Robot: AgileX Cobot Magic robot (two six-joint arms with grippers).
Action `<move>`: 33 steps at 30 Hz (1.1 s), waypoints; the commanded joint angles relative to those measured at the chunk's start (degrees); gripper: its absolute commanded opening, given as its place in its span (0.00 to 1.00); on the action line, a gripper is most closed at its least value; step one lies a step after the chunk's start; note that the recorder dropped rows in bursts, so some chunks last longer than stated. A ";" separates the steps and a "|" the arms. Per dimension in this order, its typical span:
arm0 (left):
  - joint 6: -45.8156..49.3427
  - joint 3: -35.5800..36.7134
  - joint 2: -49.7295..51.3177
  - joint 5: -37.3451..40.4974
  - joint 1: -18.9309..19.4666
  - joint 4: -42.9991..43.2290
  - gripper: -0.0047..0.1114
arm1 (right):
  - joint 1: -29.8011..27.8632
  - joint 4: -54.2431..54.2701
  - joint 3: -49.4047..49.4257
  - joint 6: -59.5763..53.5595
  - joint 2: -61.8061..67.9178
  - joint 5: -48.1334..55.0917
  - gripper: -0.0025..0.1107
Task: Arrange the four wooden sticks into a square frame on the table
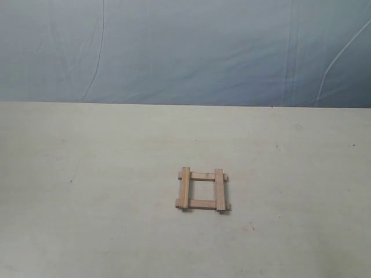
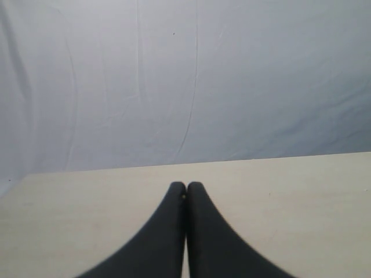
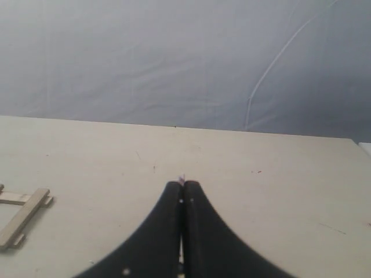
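Four sticks (image 1: 184, 189) lie as a finished square frame (image 1: 202, 204) on the table (image 1: 87, 231), neither gripper near. My left gripper (image 2: 185, 186) is closed, empty. My right gripper (image 3: 183, 185), closed and empty, sits apart from the square frame (image 3: 24, 217); I judge nothing remains.

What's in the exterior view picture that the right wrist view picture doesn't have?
Only the exterior view shows the whole square frame of four light-brown wooden sticks, with all four overlapping corners, and no robot arms at all. Only the right wrist view shows the black right end effector, pressed shut, with just one side of the frame peeking in at the picture's edge. Both show the pale beige table and the blue-grey cloth backdrop behind it.
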 commanded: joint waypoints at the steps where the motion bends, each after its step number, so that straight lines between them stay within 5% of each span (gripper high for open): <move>1: 0.01 0.10 -0.29 -0.05 0.11 0.14 0.04 | 0.29 -0.47 0.26 -0.13 -0.42 0.49 0.01; 7: 0.01 0.10 -0.29 -0.05 0.11 0.14 0.04 | 0.29 -0.22 0.26 1.37 -0.42 11.68 0.01; 33: 0.01 0.10 -0.29 -0.05 0.11 0.14 0.04 | 0.29 1.45 0.26 3.51 -0.42 11.43 0.01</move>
